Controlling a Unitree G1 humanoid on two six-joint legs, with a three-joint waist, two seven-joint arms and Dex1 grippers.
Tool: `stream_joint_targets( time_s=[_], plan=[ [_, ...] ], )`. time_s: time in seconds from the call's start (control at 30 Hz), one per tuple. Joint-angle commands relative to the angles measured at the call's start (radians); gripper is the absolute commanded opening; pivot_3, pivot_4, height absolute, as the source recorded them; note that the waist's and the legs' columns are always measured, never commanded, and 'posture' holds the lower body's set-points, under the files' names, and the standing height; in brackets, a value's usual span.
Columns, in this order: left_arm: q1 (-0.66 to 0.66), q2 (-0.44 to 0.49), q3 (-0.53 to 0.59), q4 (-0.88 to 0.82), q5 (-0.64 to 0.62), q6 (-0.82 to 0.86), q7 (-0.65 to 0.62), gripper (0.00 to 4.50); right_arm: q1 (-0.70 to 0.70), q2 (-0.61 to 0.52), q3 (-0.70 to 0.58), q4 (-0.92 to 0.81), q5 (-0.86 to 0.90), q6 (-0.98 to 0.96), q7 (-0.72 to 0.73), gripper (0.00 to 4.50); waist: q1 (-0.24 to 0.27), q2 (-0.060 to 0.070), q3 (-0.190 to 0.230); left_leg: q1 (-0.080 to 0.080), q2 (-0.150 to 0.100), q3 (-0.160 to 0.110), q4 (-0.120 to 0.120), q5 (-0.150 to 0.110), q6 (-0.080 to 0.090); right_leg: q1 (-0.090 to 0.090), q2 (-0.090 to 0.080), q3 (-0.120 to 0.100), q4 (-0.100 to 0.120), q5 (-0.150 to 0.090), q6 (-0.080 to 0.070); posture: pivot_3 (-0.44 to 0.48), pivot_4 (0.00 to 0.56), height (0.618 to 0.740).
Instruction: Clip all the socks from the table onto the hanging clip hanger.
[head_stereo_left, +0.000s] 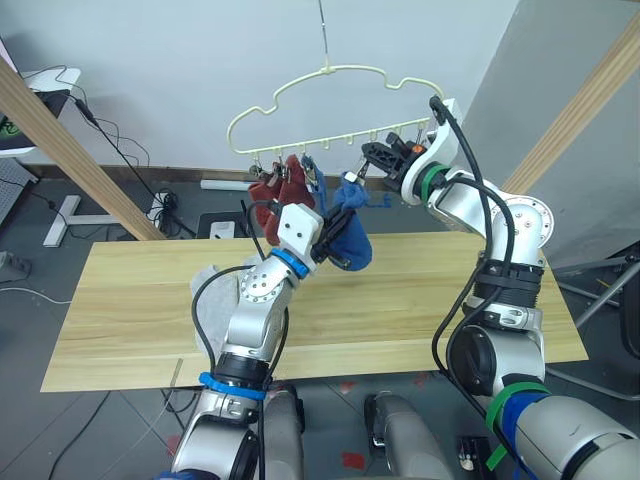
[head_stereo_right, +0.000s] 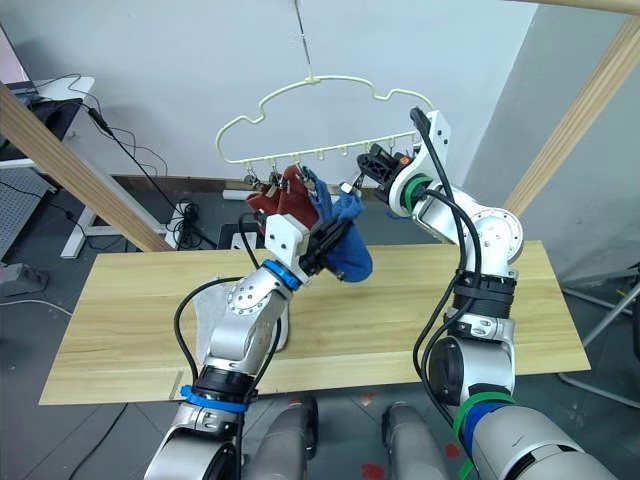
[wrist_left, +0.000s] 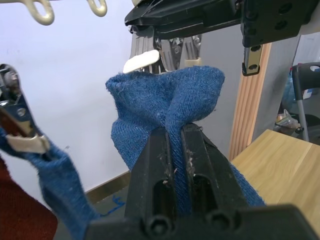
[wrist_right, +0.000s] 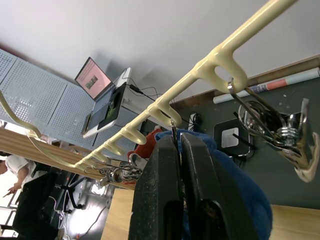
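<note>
The blue sock (head_stereo_right: 347, 250) is a soft ribbed knit, bunched and folded, held up in the air above the table's (head_stereo_right: 420, 330) far edge, just under the clip hanger (head_stereo_right: 320, 120). The left gripper (head_stereo_right: 330, 243) has its fingers closed tight on a fold of the sock. The right gripper (head_stereo_right: 362, 172) is pressed shut on a small metal clip (wrist_right: 172, 131) of the pale yellow hanger, right at the sock's cuff. Rust red socks (head_stereo_right: 290, 200) and another blue sock (wrist_left: 60, 175) hang clipped nearby. A grey sock (head_stereo_left: 215, 305) lies on the table by the left arm.
</note>
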Motion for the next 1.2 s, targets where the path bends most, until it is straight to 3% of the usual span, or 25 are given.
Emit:
stream_joint_targets(
  time_s=[0.03,0.37,0.47,0.77,1.0,1.2],
  plan=[
    [-0.023,-0.009,-0.003,-0.018,-0.008,-0.028,-0.003,0.01,0.023,-0.015,0.009,-0.001,-0.010,-0.003,0.006,0.00,0.000,0.000,0.000,0.000,0.000,0.000,0.000,0.000,0.000,0.000,0.000,0.000,0.000,0.000,0.000,-0.020,0.290,0.740],
    [-0.045,-0.017,-0.003,-0.021,-0.012,-0.030,-0.005,0.01,0.059,-0.062,0.094,-0.006,-0.051,-0.020,0.072,0.00,0.000,0.000,0.000,-0.001,0.000,0.000,0.000,0.000,0.000,0.000,0.000,0.000,0.000,0.000,0.000,-0.018,0.291,0.740],
    [-0.041,-0.016,-0.006,-0.027,-0.013,-0.030,-0.009,0.00,0.061,-0.062,0.095,-0.009,-0.049,-0.032,0.082,0.79,0.000,0.000,0.000,-0.001,0.000,0.000,0.000,0.000,0.000,0.000,0.000,0.000,0.000,0.000,0.000,-0.016,0.289,0.740],
    [-0.019,-0.033,0.012,-0.018,-0.054,-0.011,-0.010,0.00,0.085,-0.123,0.141,-0.077,-0.097,-0.057,0.142,4.18,-0.003,0.001,0.000,-0.003,0.000,0.000,0.000,0.000,0.000,-0.002,0.000,0.000,-0.001,0.000,0.000,-0.044,0.285,0.740],
    [-0.006,-0.014,0.038,-0.017,-0.121,0.073,-0.043,2.09,0.186,-0.186,0.137,-0.315,-0.012,0.054,0.161,4.21,-0.009,0.001,0.001,-0.005,0.000,0.000,0.000,0.000,0.000,-0.003,0.000,0.000,-0.001,0.000,0.000,-0.071,0.287,0.740],
    [0.054,0.092,0.071,-0.091,-0.178,0.178,-0.108,3.95,0.274,-0.199,0.144,-0.489,0.021,0.099,0.126,4.21,-0.026,0.001,0.001,-0.004,0.001,0.000,0.000,0.000,0.000,-0.003,0.001,0.000,0.000,0.000,0.000,-0.070,0.291,0.740]
  ],
)
